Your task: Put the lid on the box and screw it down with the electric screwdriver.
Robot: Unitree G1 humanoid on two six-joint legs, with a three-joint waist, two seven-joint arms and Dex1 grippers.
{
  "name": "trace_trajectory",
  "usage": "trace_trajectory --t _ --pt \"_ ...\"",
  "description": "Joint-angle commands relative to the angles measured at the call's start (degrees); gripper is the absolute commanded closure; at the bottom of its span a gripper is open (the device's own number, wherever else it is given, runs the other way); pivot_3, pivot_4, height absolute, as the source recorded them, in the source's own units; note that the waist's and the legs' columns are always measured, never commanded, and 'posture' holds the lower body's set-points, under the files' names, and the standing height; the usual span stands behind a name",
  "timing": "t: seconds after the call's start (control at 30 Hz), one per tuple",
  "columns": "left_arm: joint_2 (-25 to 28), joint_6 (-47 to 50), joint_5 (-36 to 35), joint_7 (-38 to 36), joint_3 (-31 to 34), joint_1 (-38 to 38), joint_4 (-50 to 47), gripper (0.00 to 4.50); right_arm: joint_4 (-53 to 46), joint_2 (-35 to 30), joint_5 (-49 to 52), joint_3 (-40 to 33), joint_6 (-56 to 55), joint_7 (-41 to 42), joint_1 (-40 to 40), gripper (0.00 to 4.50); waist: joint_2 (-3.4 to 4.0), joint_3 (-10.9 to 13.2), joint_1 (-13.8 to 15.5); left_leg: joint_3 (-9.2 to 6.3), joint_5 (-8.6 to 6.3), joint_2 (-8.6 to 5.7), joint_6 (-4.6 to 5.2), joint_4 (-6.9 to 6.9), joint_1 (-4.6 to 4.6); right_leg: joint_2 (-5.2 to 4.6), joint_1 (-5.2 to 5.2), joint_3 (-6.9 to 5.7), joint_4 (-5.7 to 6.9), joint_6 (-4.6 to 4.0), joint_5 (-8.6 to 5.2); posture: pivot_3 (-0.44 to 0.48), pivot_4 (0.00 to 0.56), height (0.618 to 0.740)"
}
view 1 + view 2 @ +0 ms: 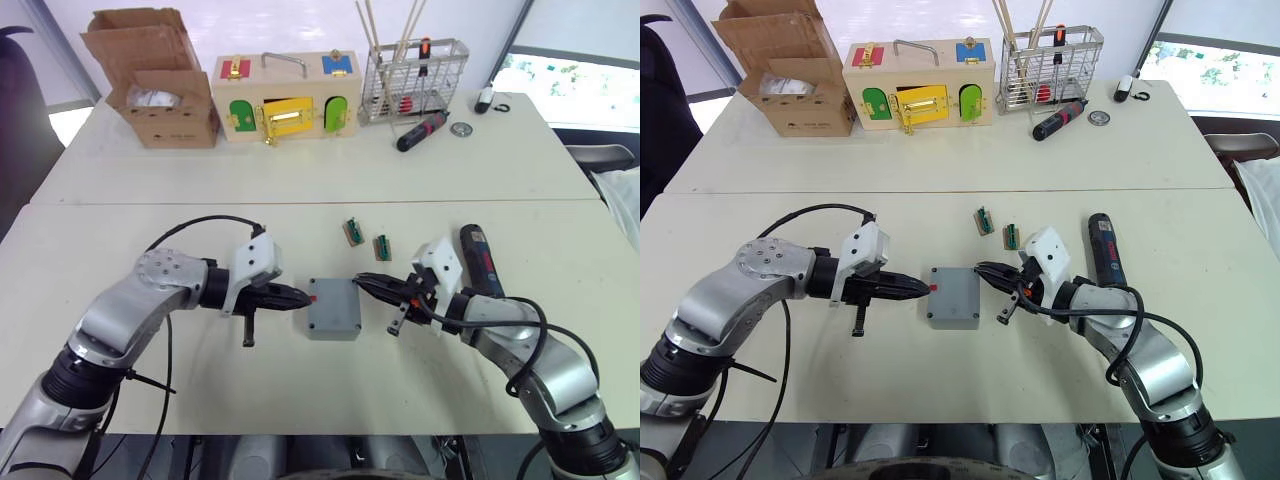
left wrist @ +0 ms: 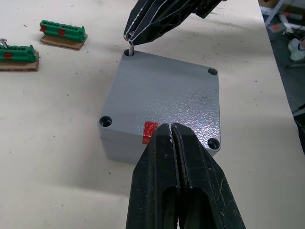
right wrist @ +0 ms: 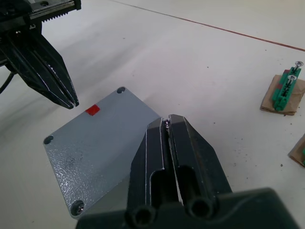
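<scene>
- Where the two white tables point(image 1: 300, 180) meet, a seam runs across; the box point(image 1: 333, 322) sits on the near table with the lid point(image 2: 162, 102) already on top of it, between the two grippers.
- On the lid's edge toward the left arm is a small red mark point(image 2: 150, 131); three corner holes show open and dark in the left wrist view.
- At the fourth corner, the right gripper point(image 1: 360, 282) has its black fingers pressed together on a small screw point(image 2: 131, 49), whose shank stands in that corner hole.
- Opposite, the left gripper point(image 1: 306, 297) has its fingers closed with nothing between them, tips at the lid's edge just beside the red mark; whether they touch the lid I cannot tell.
- Beside the right forearm, the electric screwdriver point(image 1: 482, 262) lies flat on the near table, apart from both grippers.
- Beyond the box, two small green terminal blocks point(image 1: 367, 240) on brown bases lie near each other; screws stand in one of them.
- On the far table stand a cardboard carton point(image 1: 155, 85), a wooden box with coloured doors point(image 1: 285, 100) and a wire basket point(image 1: 412, 82) holding sticks; a hand screwdriver point(image 1: 422, 131) lies in front of the basket.
- Bright windows show behind the far table at the right.
</scene>
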Motion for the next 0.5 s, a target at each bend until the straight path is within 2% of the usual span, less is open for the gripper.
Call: trace_trajectory --t 0.03,0.2,0.23,0.3,0.37,0.43,0.5 --pt "-0.2 -0.4 -0.3 0.1 0.2 -0.2 -1.3 4.50 -0.2 0.0 -0.8 0.7 -1.1 0.1 -0.8 4.48 0.00 0.0 0.0 0.00 0.00 0.00 0.00 0.00 0.00 0.00 0.00 0.00 0.00 0.00 0.00 0.000 0.150 0.740" --pt "-0.5 -0.4 -0.2 0.2 0.3 -0.3 -1.2 4.50 0.0 -0.2 -1.3 1.1 -1.0 0.7 -1.1 4.48 0.00 0.0 0.0 0.00 0.00 0.00 0.00 0.00 0.00 0.00 0.00 0.00 0.00 0.00 0.00 0.000 0.150 0.740" --pt "-0.5 -0.4 -0.2 0.2 0.3 -0.3 -1.2 4.50 0.0 -0.1 -1.4 0.9 -1.0 0.6 -1.2 4.23 0.00 0.0 0.0 0.00 0.00 0.00 0.00 0.00 0.00 0.00 0.00 0.00 0.00 0.00 0.00 0.000 0.150 0.740" --pt "-0.7 -0.3 -0.2 0.3 0.4 -0.3 -1.2 4.50 -0.1 -0.2 -1.2 0.6 -0.9 0.7 -1.4 3.56 0.00 0.0 0.0 0.00 0.00 0.00 0.00 0.00 0.00 0.00 0.00 0.00 0.00 0.00 0.00 0.000 0.150 0.740" --pt "-0.9 -0.2 -0.3 0.4 0.4 -0.3 -1.2 4.50 -0.3 -0.2 -0.9 0.1 -0.8 0.8 -1.7 2.44 0.00 0.0 0.0 0.00 0.00 0.00 0.00 0.00 0.00 0.00 0.00 0.00 0.00 0.00 0.00 0.000 0.150 0.740" --pt "-1.3 -0.2 -0.6 0.4 0.6 -0.4 -1.0 4.50 -0.6 -0.3 -0.5 -0.5 -0.5 0.8 -2.1 1.54 0.00 0.0 0.0 0.00 0.00 0.00 0.00 0.00 0.00 0.00 0.00 0.00 0.00 0.00 0.00 0.000 0.150 0.740" --pt "-1.8 0.0 -0.9 0.5 0.8 -0.8 -0.8 4.50 -1.1 -0.8 -0.5 -1.1 -0.3 0.9 -2.4 0.83 0.00 0.0 0.0 0.00 0.00 0.00 0.00 0.00 0.00 0.00 0.00 0.00 0.00 0.00 0.00 0.000 0.150 0.740"
